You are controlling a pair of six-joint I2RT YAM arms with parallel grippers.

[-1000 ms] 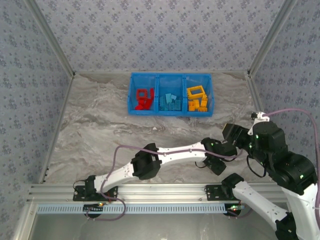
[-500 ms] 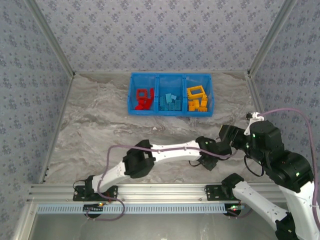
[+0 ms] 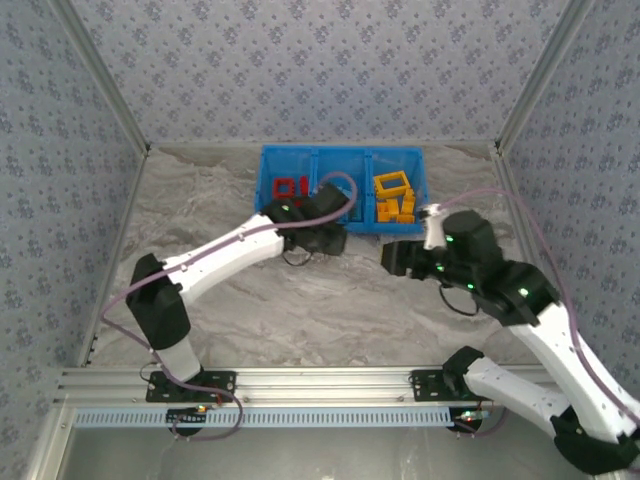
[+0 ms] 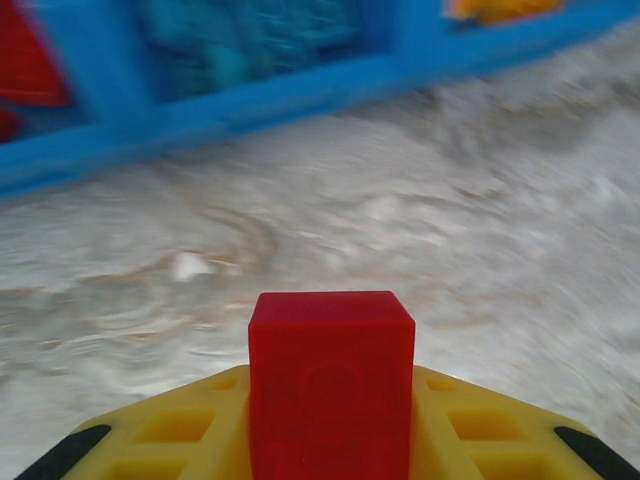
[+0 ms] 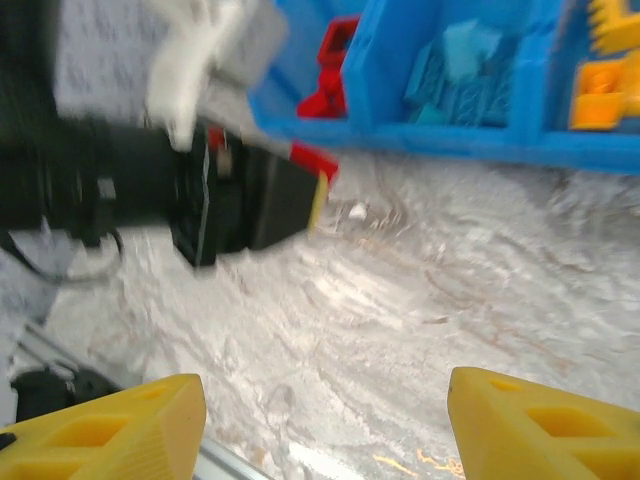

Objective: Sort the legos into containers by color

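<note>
A small red lego is pinched between the yellow fingers of my left gripper, which is shut on it. That gripper hovers just in front of the blue tray, near the wall between its red and light blue compartments. The tray holds red legos on the left, light blue ones in the middle and yellow ones on the right. My right gripper hangs open over bare table in front of the tray's right end, its fingers wide apart with nothing between them.
The marble-patterned table runs between patterned side walls. The left arm stretches diagonally from the near left corner to the tray. The left gripper's black body sits close to the tray's front wall.
The left gripper shut on the red lego at the near right of the table and swung it up to the tray's front. The right arm moved left and forward.
</note>
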